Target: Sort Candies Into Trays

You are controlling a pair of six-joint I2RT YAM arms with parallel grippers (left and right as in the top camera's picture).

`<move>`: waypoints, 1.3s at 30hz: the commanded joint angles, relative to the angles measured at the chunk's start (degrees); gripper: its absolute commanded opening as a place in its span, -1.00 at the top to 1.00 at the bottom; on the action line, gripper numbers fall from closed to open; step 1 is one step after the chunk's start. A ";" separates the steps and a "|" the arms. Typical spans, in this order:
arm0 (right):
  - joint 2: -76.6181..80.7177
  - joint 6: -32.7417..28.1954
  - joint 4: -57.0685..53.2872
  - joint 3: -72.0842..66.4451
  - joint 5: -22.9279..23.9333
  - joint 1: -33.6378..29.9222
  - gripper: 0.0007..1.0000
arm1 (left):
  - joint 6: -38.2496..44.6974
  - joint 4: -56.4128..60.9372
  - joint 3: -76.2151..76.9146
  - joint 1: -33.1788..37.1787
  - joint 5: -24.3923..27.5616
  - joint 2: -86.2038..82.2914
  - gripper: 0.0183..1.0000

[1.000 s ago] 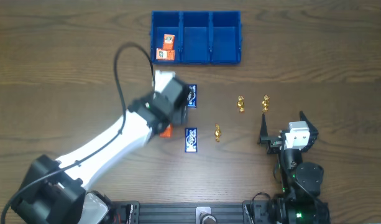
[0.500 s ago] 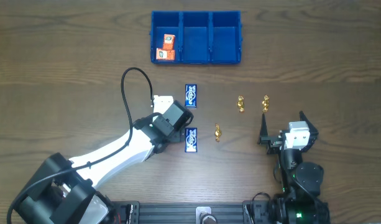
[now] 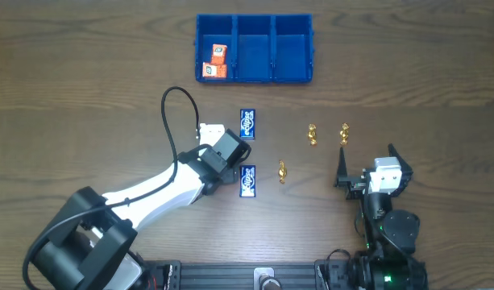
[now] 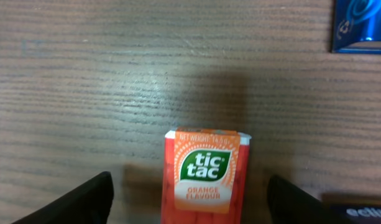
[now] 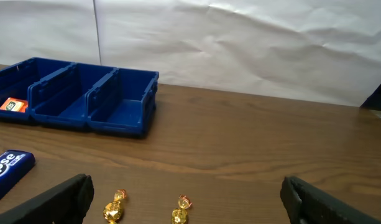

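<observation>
- Top view: the left gripper (image 3: pixel 222 155) hides whatever lies under it, so its jaws cannot be judged here. The tray (image 3: pixel 255 80) sits near the desk's far edge, with two orange boxes (image 3: pixel 214 63) in its left compartment.
- Left wrist view: a third box (image 4: pixel 206 183) lies between the wide-open jaws, touching neither, its near end cut off.
- Right wrist view: the right gripper (image 5: pixel 187 186) gapes wide and holds nothing. Two gold candies (image 5: pixel 115 210) lie partly cut off.

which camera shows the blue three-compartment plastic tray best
The top view: the blue plastic three-compartment tray is seen whole from above, two orange boxes in its left compartment. The right wrist view shows it from the side, one orange box visible.
</observation>
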 commanded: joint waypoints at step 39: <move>-0.42 -0.55 -0.13 -0.33 0.11 0.33 -1.00 | 19.61 -6.27 57.48 19.19 -0.02 21.09 0.41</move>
